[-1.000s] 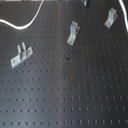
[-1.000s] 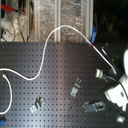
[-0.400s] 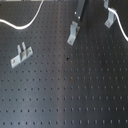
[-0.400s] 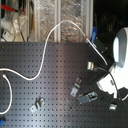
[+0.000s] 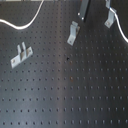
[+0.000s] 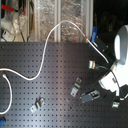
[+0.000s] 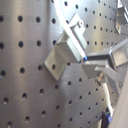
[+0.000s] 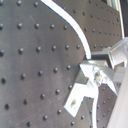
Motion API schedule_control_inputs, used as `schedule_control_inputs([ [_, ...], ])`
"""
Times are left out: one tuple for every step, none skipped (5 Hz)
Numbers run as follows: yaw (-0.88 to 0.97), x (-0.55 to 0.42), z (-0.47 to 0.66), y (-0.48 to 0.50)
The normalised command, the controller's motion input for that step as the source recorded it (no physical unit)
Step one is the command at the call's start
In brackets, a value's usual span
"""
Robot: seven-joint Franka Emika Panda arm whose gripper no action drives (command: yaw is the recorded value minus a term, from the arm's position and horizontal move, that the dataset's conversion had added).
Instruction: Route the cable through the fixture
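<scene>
Cable approach to fixture

The cable [image 6: 47,46] arcs across the second exterior view's upper left. Gripper [image 6: 91,96] jaw state cannot be told. Align cord with the bracket [image 5: 73,33] slot before lowering.

Wide open pegboard [image 5: 75,95] fills the lower half of the first exterior view, while up top passage narrows between the bracket [image 5: 21,55] at left, the bracket [image 5: 73,34] at centre, another bracket [image 5: 108,19] upper right, and the cable [image 5: 20,25] looping across the upper left.
</scene>
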Motion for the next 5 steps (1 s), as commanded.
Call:
schedule_control_inputs([
  [0.08, 0.009, 0.20, 0.009],
  [0.00, -0.263, 0.45, 0.347],
  [0.07, -0.509, 0.27, 0.623],
  [0.25, -0.594, -0.02, 0.608],
  [0.01, -0.071, -0.05, 0.103],
])
